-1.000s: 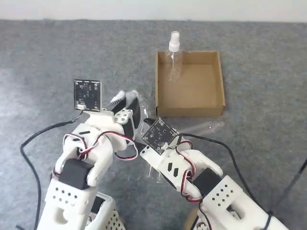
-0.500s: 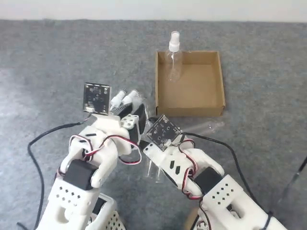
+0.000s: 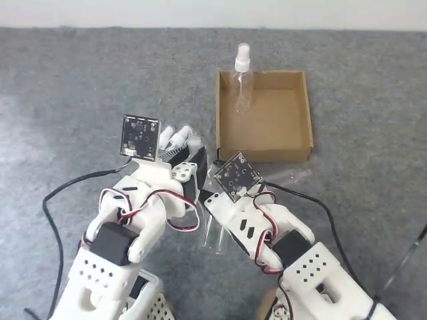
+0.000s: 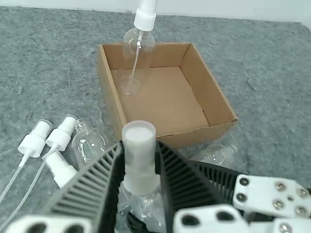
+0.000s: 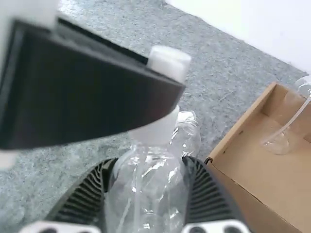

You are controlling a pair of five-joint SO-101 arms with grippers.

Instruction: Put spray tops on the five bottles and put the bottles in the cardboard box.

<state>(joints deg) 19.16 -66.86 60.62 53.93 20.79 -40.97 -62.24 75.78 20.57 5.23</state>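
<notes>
**Near field.** The right hand [image 5: 148, 167] is clenched around the body of a clear plastic bottle [image 5: 146, 194]. It holds the bottle upright above the grey carpeted worktop [image 4: 48, 73]. The left hand [image 4: 139, 145] grasps a white spray top [image 4: 139, 138] between its ribbed black jaws. The top sits directly over the neck of that bottle. Whether the top is fully seated cannot be told.

**Handling.**
- The bottle looks empty, so it is judged light, and its thin wall is likely to dent under pressure.
- Its smooth surface is likely to slip or turn inside the jaws while the top is worked on.
- Take hold at mid-body, below the shoulder, with moderate force.
- The spray top is judged to be rigid plastic. Grip it by the collar, not the nozzle head.
- The thin dip tube will bend easily, so the top has to go down in line with the neck.

**Middle field.** Three loose white spray tops [image 4: 62, 137] lie on the worktop, their tubes trailing out. A second uncapped clear bottle [image 4: 90, 143] lies just beside them. A third clear bottle [image 4: 216, 153] lies on its side close to the front wall of the box.

**Far field.** The brown cardboard box [image 4: 199, 134] is open at the top. One capped clear bottle [image 4: 138, 40] stands in its far corner, its white sprayer rising above the rim. It looks top-heavy and may tip if knocked.
</notes>
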